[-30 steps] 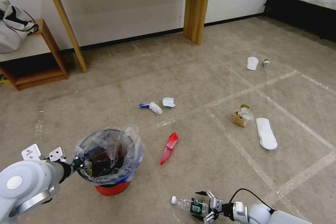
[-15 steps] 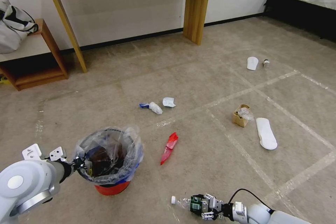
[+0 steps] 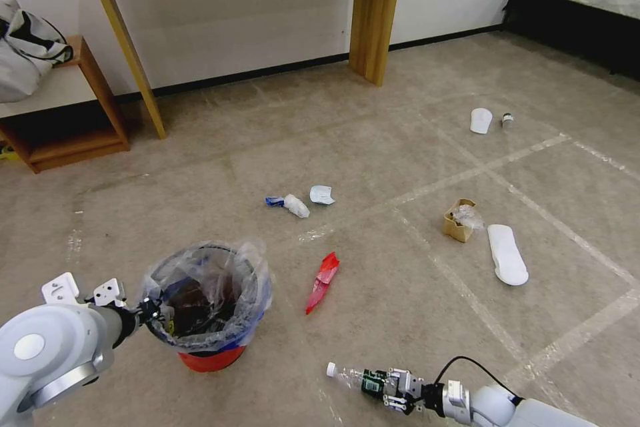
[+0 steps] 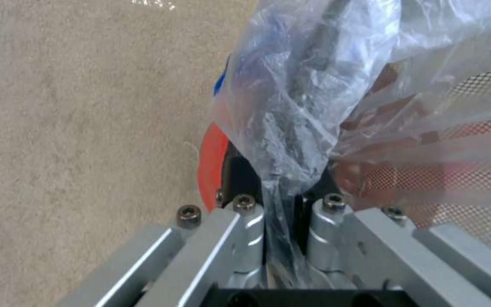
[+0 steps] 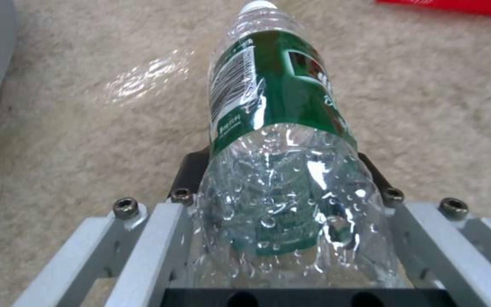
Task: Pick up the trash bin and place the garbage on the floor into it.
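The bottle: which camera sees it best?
The right wrist view: the bottle is close up, green label and white cap plain, base between the right pincer's fingers. In the head view it is small at the bottom edge.

My left arm's glossy white rounded shell (image 3: 40,350) carries a grey disc, my right arm trails a thin black cable (image 3: 467,367), and both silver-linked grippers show dark hex-socket screws (image 5: 126,206).
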Controlling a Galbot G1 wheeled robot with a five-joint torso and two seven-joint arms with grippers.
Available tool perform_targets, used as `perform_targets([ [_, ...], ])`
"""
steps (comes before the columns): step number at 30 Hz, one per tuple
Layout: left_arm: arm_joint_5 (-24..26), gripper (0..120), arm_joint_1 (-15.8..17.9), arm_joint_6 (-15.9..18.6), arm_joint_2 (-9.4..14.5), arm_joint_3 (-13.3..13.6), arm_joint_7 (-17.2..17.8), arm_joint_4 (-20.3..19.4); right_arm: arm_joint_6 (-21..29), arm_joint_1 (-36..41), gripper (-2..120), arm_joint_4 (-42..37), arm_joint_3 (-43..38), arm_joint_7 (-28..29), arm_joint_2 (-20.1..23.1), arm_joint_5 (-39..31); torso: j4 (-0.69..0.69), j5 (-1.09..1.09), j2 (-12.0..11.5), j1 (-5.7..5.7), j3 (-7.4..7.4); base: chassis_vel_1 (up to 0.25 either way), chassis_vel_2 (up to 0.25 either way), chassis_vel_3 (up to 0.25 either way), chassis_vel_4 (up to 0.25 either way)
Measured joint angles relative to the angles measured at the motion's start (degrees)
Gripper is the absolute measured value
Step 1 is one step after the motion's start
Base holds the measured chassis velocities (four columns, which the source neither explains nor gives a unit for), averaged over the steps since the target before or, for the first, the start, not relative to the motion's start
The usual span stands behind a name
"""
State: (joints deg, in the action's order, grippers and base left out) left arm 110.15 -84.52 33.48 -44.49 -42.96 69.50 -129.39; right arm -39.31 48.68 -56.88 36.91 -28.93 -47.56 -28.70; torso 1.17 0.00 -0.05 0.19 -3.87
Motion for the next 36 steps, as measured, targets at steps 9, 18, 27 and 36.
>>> perform_targets([
  [9, 2.62, 5, 0.86, -0.5, 1.4, -0.36, 0.55, 0.49, 0.98, 1.47, 36, -8.69, -11.62, 1.75, 6.88, -2.64, -0.01, -0.01, 0.0, 0.0, 0.0, 0.0, 0.0, 0.0, 0.0],
  [18, 4.97, 5, 2.75, -0.84, 2.99, 0.2, 0.97, 1.75, 1.55, 6.99, 36, -20.22, -29.81, 3.26, 17.44, -4.81, 0.01, 0.0, 0.0, 0.0, 0.0, 0.0, 0.0, 0.0, 0.0],
  [27, 4.98, 5, 2.93, -0.78, 2.85, 0.45, 0.86, 2.28, 4.42, 6.09, 36, -32.71, -43.34, 5.73, 20.72, -10.55, 0.0, -0.02, 0.0, 0.0, 0.0, 0.0, 0.0, 0.0, 0.0],
  [36, 5.68, 5, 3.57, -0.87, 2.65, 0.87, 0.61, 2.15, 11.58, -4.92, 36, -48.1, -39.84, 9.84, 17.94, -15.54, 0.0, -0.02, 0.0, 0.0, 0.0, 0.0, 0.0, 0.0, 0.0],
])
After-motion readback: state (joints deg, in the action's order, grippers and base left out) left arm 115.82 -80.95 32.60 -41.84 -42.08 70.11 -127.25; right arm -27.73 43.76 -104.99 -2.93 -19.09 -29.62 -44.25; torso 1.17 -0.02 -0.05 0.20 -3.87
